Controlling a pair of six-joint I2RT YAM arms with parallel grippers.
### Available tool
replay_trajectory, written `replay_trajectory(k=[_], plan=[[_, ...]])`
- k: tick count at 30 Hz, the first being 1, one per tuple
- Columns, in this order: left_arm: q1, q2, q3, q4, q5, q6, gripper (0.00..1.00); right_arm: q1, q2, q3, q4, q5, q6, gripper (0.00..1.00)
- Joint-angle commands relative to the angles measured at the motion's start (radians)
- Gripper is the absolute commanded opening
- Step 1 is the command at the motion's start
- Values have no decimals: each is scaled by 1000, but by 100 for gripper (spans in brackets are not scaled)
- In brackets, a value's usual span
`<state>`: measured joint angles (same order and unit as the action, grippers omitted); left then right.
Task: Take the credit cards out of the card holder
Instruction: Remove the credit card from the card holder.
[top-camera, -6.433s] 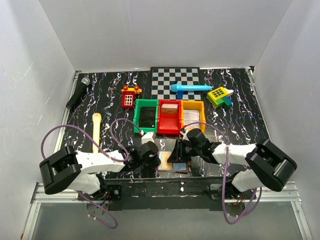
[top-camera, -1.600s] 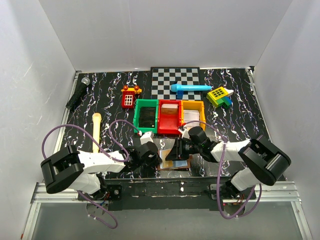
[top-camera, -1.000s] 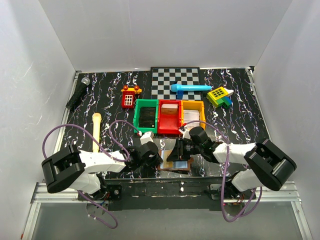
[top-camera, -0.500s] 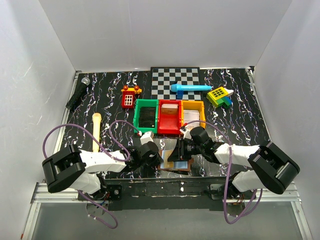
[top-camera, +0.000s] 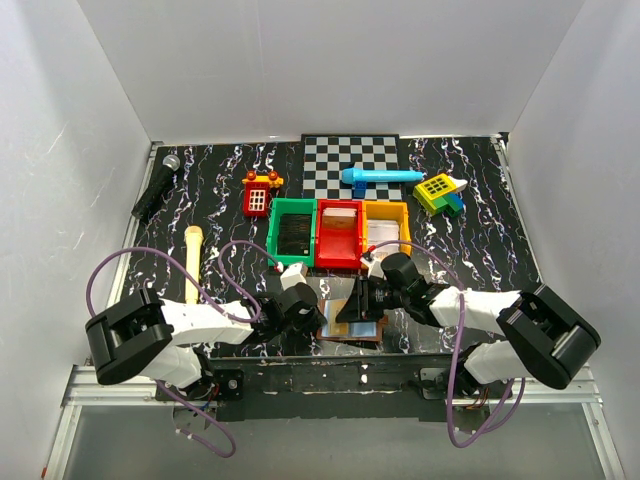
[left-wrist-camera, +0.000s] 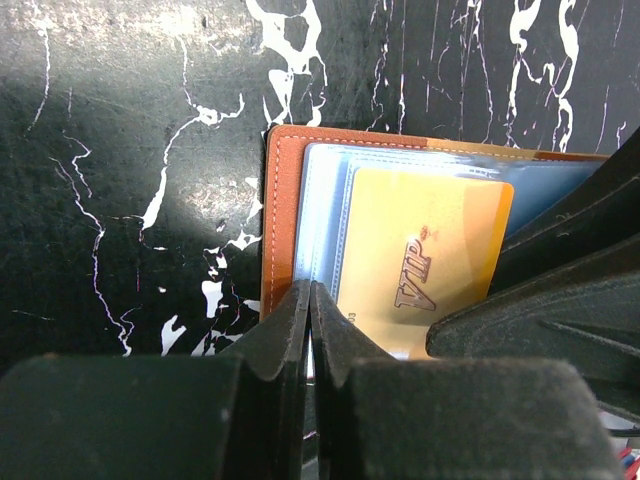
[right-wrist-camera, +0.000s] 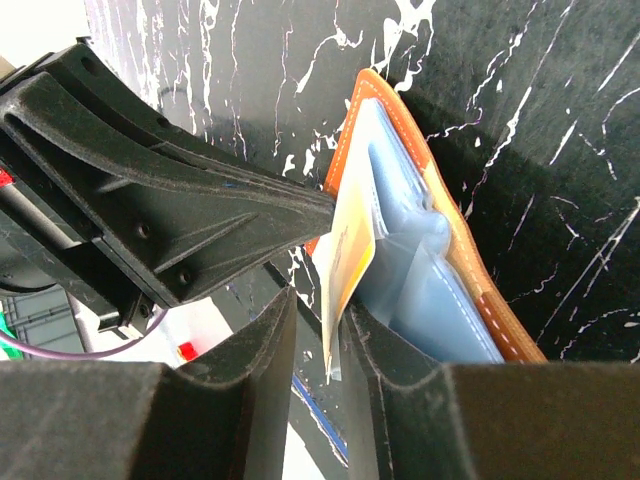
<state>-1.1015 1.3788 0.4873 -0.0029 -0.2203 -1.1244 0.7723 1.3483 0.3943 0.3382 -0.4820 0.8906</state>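
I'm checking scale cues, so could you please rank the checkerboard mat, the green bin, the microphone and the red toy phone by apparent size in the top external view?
1. Checkerboard mat, clearly largest.
2. Green bin.
3. Microphone, long but narrow, so covering less area than the bin.
4. Red toy phone, smallest.

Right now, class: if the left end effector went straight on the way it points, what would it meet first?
Probably the card holder: the left end effector already sits at its edge, beside the gold VIP card.
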Motion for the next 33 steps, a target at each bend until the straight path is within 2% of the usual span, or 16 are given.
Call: replay_trajectory(k=[1, 33], plan=[[-1, 95, -61, -247, -14, 17, 0, -7, -41, -8, 25, -33, -9, 31], [34, 200, -29, -298, 13, -11, 0, -50, -117, -12, -80, -27, -48, 33]])
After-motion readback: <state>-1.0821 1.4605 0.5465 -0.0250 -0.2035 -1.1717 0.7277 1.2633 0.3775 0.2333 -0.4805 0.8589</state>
